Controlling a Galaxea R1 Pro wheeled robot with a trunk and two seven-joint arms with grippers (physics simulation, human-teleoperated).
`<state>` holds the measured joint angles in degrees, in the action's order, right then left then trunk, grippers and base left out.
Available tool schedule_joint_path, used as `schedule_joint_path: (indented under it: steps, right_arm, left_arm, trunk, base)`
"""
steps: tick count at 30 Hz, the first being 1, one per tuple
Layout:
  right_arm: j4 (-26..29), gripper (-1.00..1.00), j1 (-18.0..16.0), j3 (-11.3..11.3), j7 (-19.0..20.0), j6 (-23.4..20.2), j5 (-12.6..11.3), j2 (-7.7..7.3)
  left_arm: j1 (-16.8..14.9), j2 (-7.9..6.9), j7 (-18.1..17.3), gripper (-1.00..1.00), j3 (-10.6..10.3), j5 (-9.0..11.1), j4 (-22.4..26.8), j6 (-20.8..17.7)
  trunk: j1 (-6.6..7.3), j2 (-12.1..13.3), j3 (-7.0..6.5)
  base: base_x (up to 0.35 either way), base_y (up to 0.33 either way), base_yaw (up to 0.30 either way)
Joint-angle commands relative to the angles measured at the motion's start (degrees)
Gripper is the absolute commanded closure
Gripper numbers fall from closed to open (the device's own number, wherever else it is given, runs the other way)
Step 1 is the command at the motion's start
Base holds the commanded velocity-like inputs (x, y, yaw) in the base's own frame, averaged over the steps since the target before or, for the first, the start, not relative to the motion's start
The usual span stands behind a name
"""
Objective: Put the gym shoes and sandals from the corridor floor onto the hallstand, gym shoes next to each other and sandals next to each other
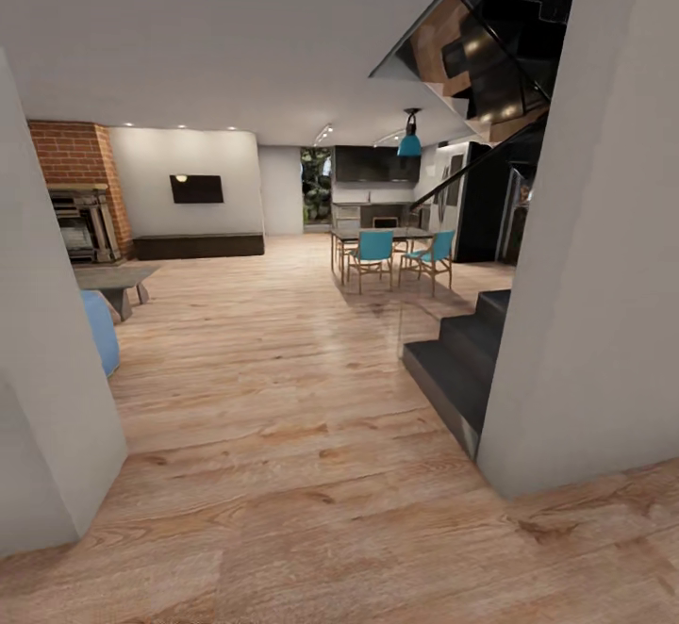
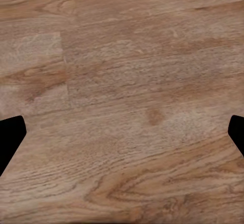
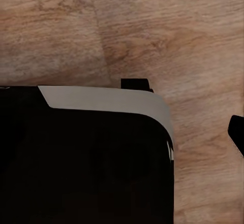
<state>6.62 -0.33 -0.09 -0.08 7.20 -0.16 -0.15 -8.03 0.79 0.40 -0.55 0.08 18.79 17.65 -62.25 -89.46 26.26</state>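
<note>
Corridor floor planks lie under the left claw, fingers apart; right claw state unclear beside dark robot base; head view adds staircase.

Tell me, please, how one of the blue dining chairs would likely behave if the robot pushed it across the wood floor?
The nearer blue chair stands on thin legs, so a high push would probably tip it. The plank floor looks smooth, so a low push should slide it. Its slim frame suggests it is light, though weight cannot be told.
</note>
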Motion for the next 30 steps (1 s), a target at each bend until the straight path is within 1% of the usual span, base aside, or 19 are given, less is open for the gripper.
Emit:
schedule_joint_path:
  steps: [1,9,15,19,22,23,26,29,30]
  right_arm:
    - [-0.03,-1.0,-0.02,0.0,-0.01,0.19,-0.02,-0.01]
    - [-0.03,-1.0,-0.02,0.0,-0.01,0.19,-0.02,0.05]
    - [-0.03,-1.0,-0.02,0.06,-0.01,0.24,0.0,0.05]
    - [1.12,-1.0,-0.02,0.15,-0.01,2.15,0.12,-0.01]
    - [3.53,-1.0,-0.02,0.16,-0.01,4.13,0.19,-0.06]
    - [6.21,-1.0,-0.02,0.17,-0.01,5.75,0.31,-0.09]
    - [7.87,-1.0,-0.02,0.17,-0.01,6.25,0.36,-0.1]
    - [8.66,-1.0,-0.02,0.19,-0.01,6.51,0.39,-0.06]
    - [8.85,-1.0,-0.02,0.21,-0.01,6.61,0.4,-0.01]
  left_arm:
    - [-0.05,0.01,0.04,-1.0,-0.05,0.01,-0.07,0.2]
    - [-0.05,0.01,0.04,-1.0,-0.03,0.01,-0.07,0.2]
    - [-0.05,0.01,0.04,-1.0,0.09,0.01,-0.07,0.2]
    - [-0.09,0.01,0.04,-1.0,1.5,0.06,0.26,0.2]
    - [-0.12,-0.01,0.04,-1.0,2.51,0.08,1.09,0.23]
    - [-0.13,0.0,0.04,-1.0,3.62,0.09,3.79,0.24]
    - [-0.14,0.0,0.04,-1.0,4.46,0.4,6.1,0.21]
    - [-0.19,0.0,0.07,-1.0,4.94,1.55,7.33,0.23]
    - [-0.21,0.0,0.06,-1.0,5.07,2.6,7.64,0.22]
  trunk:
    - [0.0,-0.03,0.02]
    - [0.0,-0.03,-0.3]
    - [-1.31,-2.44,0.53]
    - [-2.19,-4.04,1.08]
    - [-2.85,-5.25,1.49]
    - [-3.07,-5.65,1.62]
    - [-3.73,-6.85,2.0]
    - [-4.39,-8.05,2.36]
    - [-4.61,-8.45,2.47]
  base:
    - [0.0,0.0,0.284]
    - [0.0,0.0,0.283]
    - [0.0,0.0,0.281]
    - [0.0,0.0,0.279]
    - [0.0,0.0,0.279]
    - [0.0,0.0,0.271]
    - [0.0,0.0,0.256]
    - [0.0,0.0,0.237]
    - [0.0,0.0,0.213]
